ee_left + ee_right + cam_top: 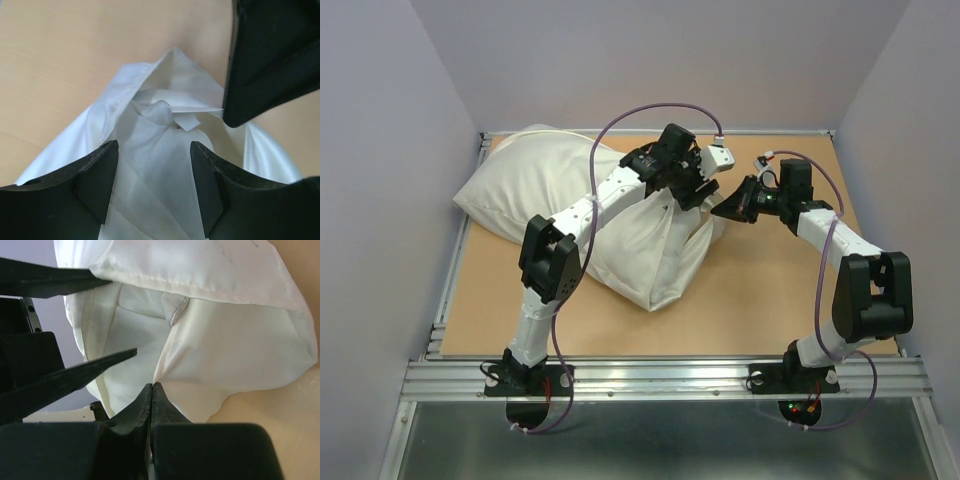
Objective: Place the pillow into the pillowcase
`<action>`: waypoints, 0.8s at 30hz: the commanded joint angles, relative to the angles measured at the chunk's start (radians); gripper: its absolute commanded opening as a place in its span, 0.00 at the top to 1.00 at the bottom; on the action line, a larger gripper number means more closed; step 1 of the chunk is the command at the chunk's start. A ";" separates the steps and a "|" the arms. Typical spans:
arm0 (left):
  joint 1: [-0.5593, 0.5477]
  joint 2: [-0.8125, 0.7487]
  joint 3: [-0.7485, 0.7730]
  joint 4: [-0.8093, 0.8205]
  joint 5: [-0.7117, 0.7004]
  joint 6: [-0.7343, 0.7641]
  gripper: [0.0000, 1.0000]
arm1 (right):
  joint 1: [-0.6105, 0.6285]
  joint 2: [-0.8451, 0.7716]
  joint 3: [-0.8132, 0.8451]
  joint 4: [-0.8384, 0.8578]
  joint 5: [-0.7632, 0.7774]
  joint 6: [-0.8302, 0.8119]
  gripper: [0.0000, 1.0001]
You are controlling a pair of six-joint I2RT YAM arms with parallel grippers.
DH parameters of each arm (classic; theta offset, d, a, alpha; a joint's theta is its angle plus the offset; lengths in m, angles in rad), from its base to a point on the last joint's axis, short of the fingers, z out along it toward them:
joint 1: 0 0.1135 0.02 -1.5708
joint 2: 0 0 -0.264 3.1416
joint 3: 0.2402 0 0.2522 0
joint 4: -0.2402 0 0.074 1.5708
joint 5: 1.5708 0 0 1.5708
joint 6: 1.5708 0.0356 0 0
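The cream pillowcase (540, 190) lies bulging from the back left to the table's middle, its mouth facing right. The whiter pillow (155, 115) fills it and shows inside the hemmed mouth (125, 90); in the top view it is covered. My left gripper (695, 190) is open at the mouth, its fingertips (154, 150) either side of pillow fabric without pinching it. My right gripper (725, 208) is shut (152, 386) on a fold of the pillowcase (225, 350) at the mouth's right side. Its finger (270, 55) shows in the left wrist view.
The wooden table (770, 300) has a metal rail along its left edge (450, 290) and front edge (660, 375). Purple walls close in the back and both sides. The left gripper's fingers (75, 375) cross the left of the right wrist view.
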 commanded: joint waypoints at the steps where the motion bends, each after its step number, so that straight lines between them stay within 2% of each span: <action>1: -0.009 -0.019 0.061 0.050 -0.133 0.012 0.29 | -0.005 -0.050 -0.009 0.023 -0.019 -0.005 1.00; 5: -0.004 0.009 0.073 -0.019 -0.154 0.076 0.29 | -0.005 -0.051 -0.007 0.021 -0.019 -0.003 0.99; 12: 0.013 0.001 0.032 -0.136 0.041 0.145 0.29 | -0.006 -0.044 0.005 0.021 -0.012 -0.004 0.99; 18: 0.011 0.021 0.033 -0.163 0.081 0.173 0.29 | -0.006 -0.032 0.014 0.021 -0.008 -0.005 1.00; 20: 0.013 0.035 0.037 -0.163 0.066 0.187 0.36 | -0.006 -0.025 0.025 0.021 -0.008 -0.008 0.99; 23: 0.023 0.061 0.049 -0.197 0.096 0.227 0.69 | -0.009 -0.016 0.034 0.021 -0.005 -0.010 0.99; 24: 0.027 0.064 0.053 -0.237 0.110 0.274 0.77 | -0.011 -0.010 0.037 0.021 -0.005 -0.007 0.99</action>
